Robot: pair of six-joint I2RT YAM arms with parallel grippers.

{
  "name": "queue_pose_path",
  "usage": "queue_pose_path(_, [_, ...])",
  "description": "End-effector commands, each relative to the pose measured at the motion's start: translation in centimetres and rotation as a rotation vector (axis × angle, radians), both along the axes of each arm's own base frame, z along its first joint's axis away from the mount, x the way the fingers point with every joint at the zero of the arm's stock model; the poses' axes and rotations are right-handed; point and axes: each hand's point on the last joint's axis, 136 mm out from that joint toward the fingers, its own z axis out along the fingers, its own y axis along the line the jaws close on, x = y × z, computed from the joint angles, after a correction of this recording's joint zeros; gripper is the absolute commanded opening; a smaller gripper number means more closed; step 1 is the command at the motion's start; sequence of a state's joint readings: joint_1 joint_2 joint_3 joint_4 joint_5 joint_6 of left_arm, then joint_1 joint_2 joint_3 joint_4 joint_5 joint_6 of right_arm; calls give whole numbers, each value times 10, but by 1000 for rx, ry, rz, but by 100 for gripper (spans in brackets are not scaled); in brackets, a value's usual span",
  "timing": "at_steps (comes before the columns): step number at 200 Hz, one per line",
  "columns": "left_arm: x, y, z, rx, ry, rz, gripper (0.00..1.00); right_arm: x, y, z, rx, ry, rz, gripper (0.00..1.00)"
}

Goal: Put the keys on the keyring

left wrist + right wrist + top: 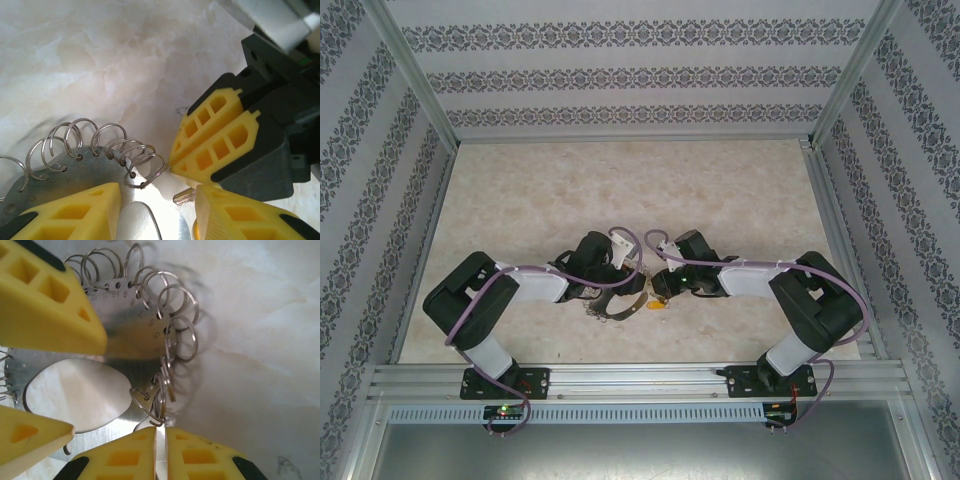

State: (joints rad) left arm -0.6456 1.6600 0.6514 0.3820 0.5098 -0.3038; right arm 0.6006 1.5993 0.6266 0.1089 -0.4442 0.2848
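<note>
l hand [157, 200] open over keyring, r hand [160, 435] on rim loop [150, 402]

Keyring [127, 315], a flat grey plate w/ numbered holes and a big oval cut-out, sits in the left half of the frame. Small wire rings [177, 305] fan along its rim from top ctr down to btm ctr, throwing shadows on the pale marbled counter [260, 340] at right. L pincer [87, 385] is open over it, one yellow finger [50, 295] over the plate at upper left, the other at lower left. R pincer [161, 432] at btm ctr has its yellow fingers all but together w/ a thin slit betw. them, tips right at the lowest wire rings; can't tell if one is pinched.
</note>
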Motion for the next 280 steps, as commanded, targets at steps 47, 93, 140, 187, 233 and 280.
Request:
queue_pose_path(47, [10,-4,-3,-8,-7,-8,43,14,0,-2,-11,-23,-6,13])
queue_pose_path(93, [13,-7,-6,-7,-2,-12,42,14,-2,-4,-12,-18,-9,13])
queue_pose_path(140, [15,-12,-9,-14,9,-23,41,16,-1,-6,-9,-15,-10,13])
queue_pose_path(187, [16,-15,-11,-25,15,-29,40,17,-1,-8,-10,-12,-12,13])
queue_pose_path(233, [15,-15,-6,-37,12,-27,39,21,-13,-6,10,-5,-70,13])
queue_pose_path(280, [16,-10,2,-46,-17,-4,38,29,-26,10,88,-5,-132,14])
